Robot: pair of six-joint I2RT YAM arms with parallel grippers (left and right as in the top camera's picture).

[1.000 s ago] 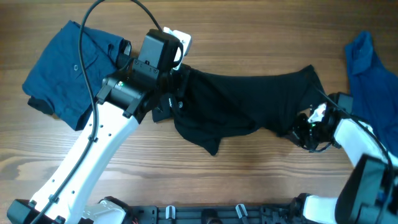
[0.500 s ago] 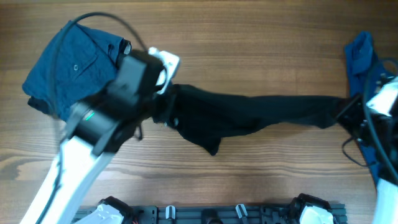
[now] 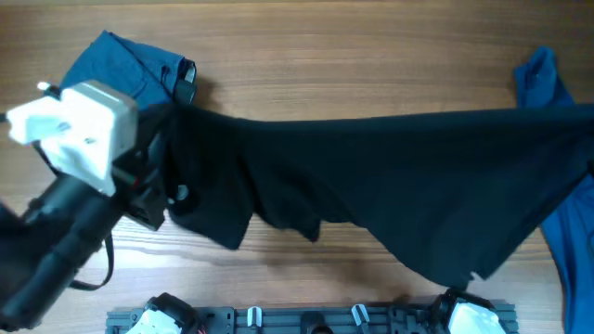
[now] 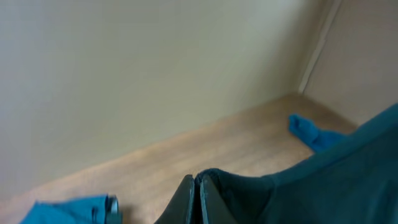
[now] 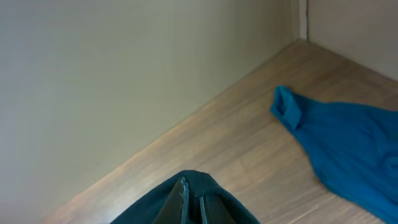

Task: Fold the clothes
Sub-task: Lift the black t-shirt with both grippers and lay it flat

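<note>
My left pincer (image 4: 196, 200) and right pincer (image 5: 191, 200) each clench the large black fabric shirt (image 3: 371, 176), stretched aloft between them. No fold shows yet (a dark-blue fabric garment (image 3: 116, 70) lies beside my left pincer).

The wooden table (image 3: 371, 56) has a light-brown grain running side to side. It stretches out below and ahead of the left gripper (image 4: 196, 186) as far as a plain beige wall (image 4: 124, 74). Ahead and to the right of the right gripper (image 5: 193, 190), a pale vertical trim strip (image 5: 301, 18) marks the corner where that wall meets a second wall (image 5: 354, 25).
</note>
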